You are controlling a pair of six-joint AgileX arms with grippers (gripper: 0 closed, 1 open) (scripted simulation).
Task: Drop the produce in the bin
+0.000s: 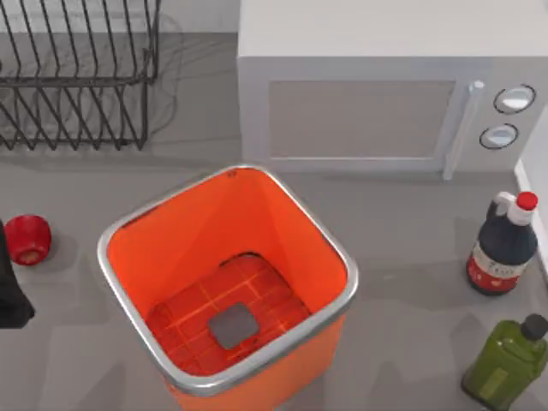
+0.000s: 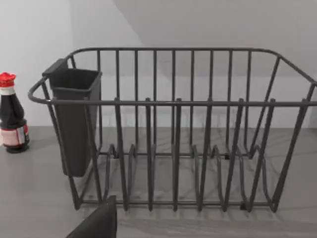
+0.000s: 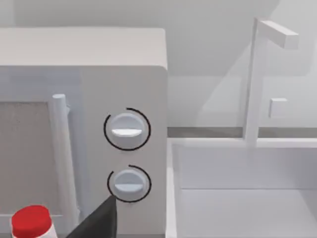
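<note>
Red produce (image 1: 27,239) left of orange bin (image 1: 227,282), top view, wrist views face elsewhere, jaw states untellable.

The left arm (image 1: 10,287) is a matte black, bulky shape with rounded edges and no markings that can be made out. Each wrist view shows one dark, flat, wedge-shaped finger (image 2: 96,223) (image 3: 96,222) of plain charcoal black, tapering to a corner.
</note>
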